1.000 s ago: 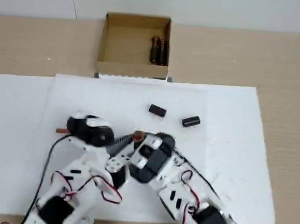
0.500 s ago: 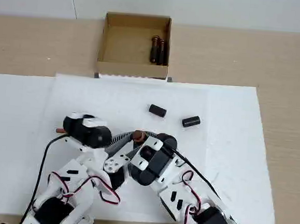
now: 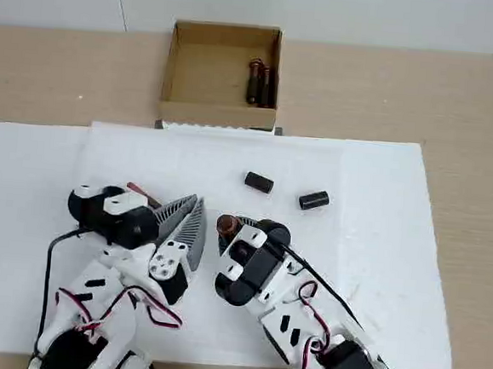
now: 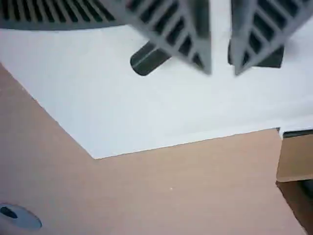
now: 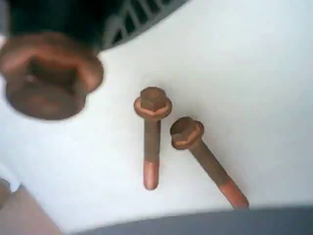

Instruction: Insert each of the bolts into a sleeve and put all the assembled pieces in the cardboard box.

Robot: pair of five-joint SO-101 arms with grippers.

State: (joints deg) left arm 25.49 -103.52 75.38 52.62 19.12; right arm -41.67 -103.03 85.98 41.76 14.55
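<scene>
Right pincer (image 3: 226, 227): pinching one bolt (image 5: 49, 81). Left pincer (image 4: 221, 71): hanging nearly closed, empty. You are wanting it squarely straddling the sleeve (image 4: 146, 59) just beyond its tips.

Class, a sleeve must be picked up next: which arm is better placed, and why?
Probably the left. The left gripper is nearly shut and empty, with a sleeve lying ahead of it, while the right gripper is shut on a bolt.

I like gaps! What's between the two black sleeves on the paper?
Only bare white paper lies between one black cylindrical sleeve and the other sleeve, in the high view.
</scene>
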